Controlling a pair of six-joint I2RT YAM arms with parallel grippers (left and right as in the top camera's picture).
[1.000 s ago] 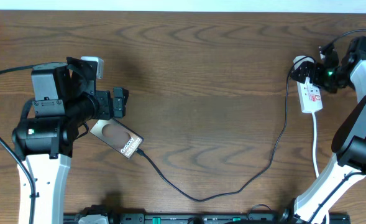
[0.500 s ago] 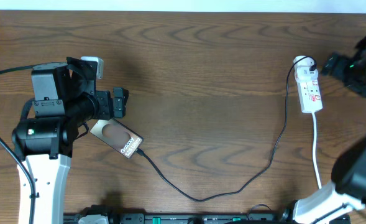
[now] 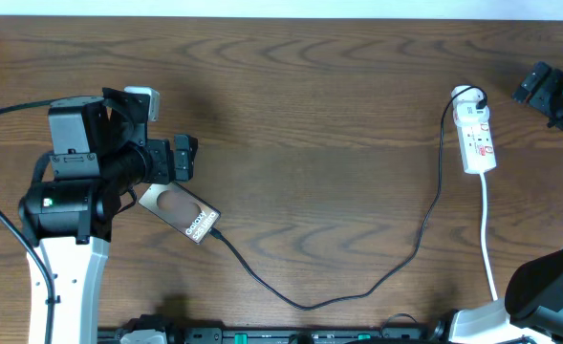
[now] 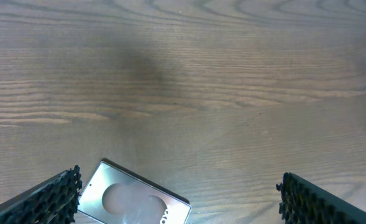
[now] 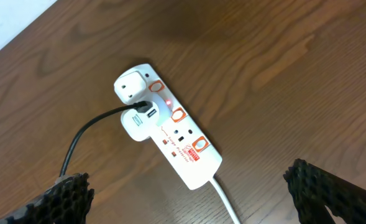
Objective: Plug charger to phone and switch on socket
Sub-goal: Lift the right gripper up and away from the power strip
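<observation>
We are looking at a brown wooden tabletop (image 3: 310, 96). The phone (image 3: 178, 211) is lying flat on the near left part of it, silver face up and turned a bit slantwise. Our left hand (image 3: 184, 158) is hanging just beside the far end of the phone. It is standing wide open and is holding nothing. In the left wrist view its two black fingers (image 4: 46, 199) are sitting far apart, with the phone's end showing between them.

The charger (image 3: 396, 263) is running as a thin black line from the right end of the phone. It is looping near us and then climbing to the far right. Its tip is touching the phone's end. Its white plug (image 5: 136, 121) is sitting in the socket (image 3: 476, 141).

The socket is lying at the far right of the tabletop, with its white cord (image 3: 487, 229) trailing toward us. A small red light (image 5: 168, 101) is glowing on it.

Our right hand (image 3: 539, 86) is hovering to the right of the socket, apart from it. It is wide open too and is gripping nothing.
</observation>
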